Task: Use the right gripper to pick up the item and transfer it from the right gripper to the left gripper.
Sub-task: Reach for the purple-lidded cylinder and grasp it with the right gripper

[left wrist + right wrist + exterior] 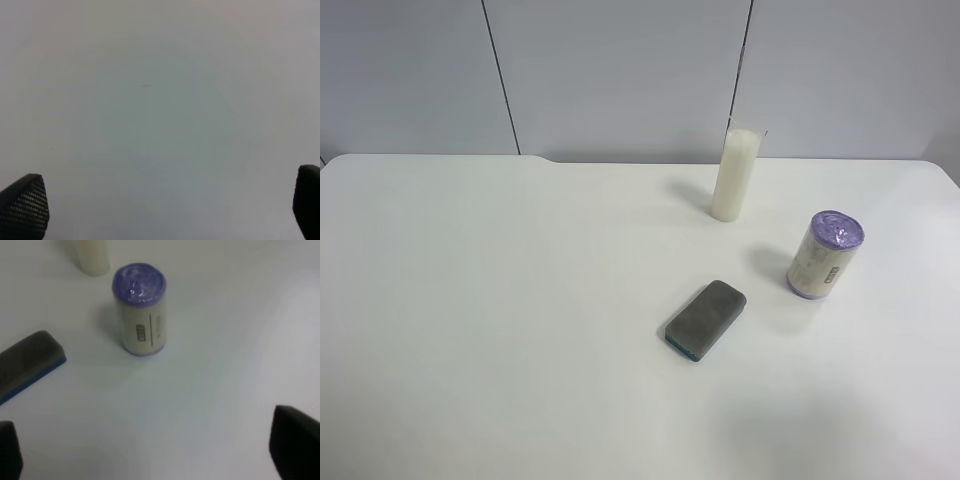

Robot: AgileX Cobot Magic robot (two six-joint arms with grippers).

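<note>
- The item [825,255] carries a cream label with dark print. In my right wrist feed [140,310] I make out a thin line running along its length and a small boxed block beside it, but the characters are too blurred to read.
- Its purple end faces up, wrapped in glossy film. It stands upright on the white table [470,300].
- From the high camera, the item sits near the tall white candle [736,175], off to the candle's right in that view and closer to the camera, not touching it.
- The flat dark-grey block [707,319] lies in front of the candle, closer to the camera. It shows a blue edge in the right wrist feed [27,362], and I see no writing on it or on the candle.
- The right gripper [150,447] is spread wide, its two black fingertips at opposite edges of the feed. It holds nothing; the item stands ahead of it, apart, with the candle's base [92,257] just beyond.
- The left gripper [165,202] is also spread wide and holding nothing, looking down at bare table. One of its fingertips [25,207] shows a fine gridded pad.
</note>
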